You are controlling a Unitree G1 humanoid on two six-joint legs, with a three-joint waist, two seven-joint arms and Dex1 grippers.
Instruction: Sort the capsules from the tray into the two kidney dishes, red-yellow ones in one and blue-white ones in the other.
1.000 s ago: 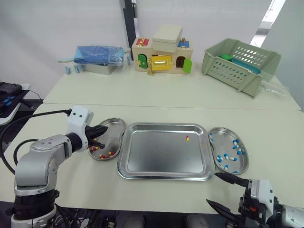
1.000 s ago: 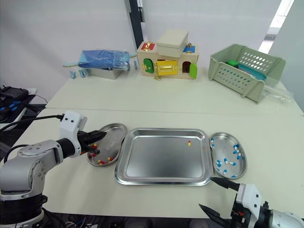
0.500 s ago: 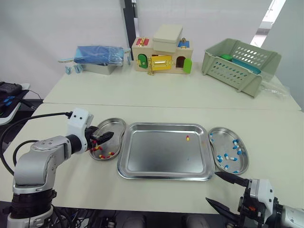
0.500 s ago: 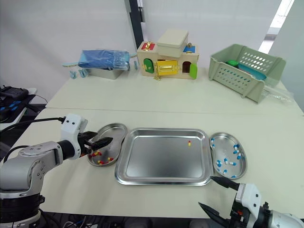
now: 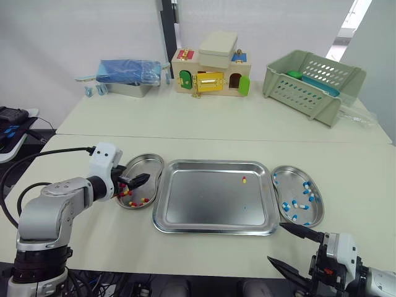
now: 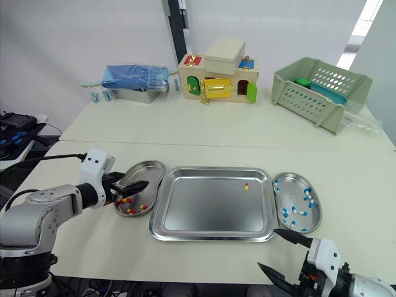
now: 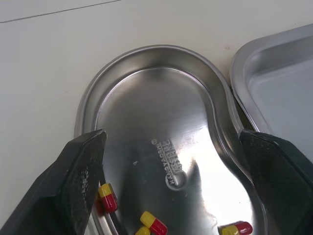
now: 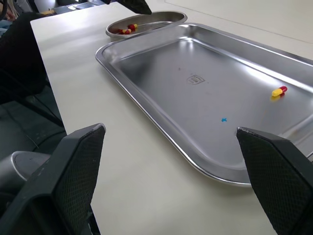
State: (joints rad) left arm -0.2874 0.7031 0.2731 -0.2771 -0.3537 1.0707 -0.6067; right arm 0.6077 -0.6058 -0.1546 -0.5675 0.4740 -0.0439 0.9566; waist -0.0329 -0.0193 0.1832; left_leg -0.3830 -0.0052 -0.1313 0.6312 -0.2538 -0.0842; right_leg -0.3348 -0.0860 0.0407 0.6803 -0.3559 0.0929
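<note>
One tray (image 5: 198, 213) lying between two kidney dishes (image 5: 147, 164), one red-yellow capsule (image 5: 244, 180) sitting in it, about eight blue-white capsules (image 5: 285, 205) resting in one dish.

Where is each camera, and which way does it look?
Left eye view: on the head, facing forward and down over the rectangular steel tray; left gripper, right gripper show.
Right eye view: beside it, same scene.
Left wrist view: left wrist, facing into the steel kidney dish of red-yellow capsules; open left gripper.
Right wrist view: right wrist, facing across the tray; open right gripper.
Shared: both wrist views show that dish.
</note>
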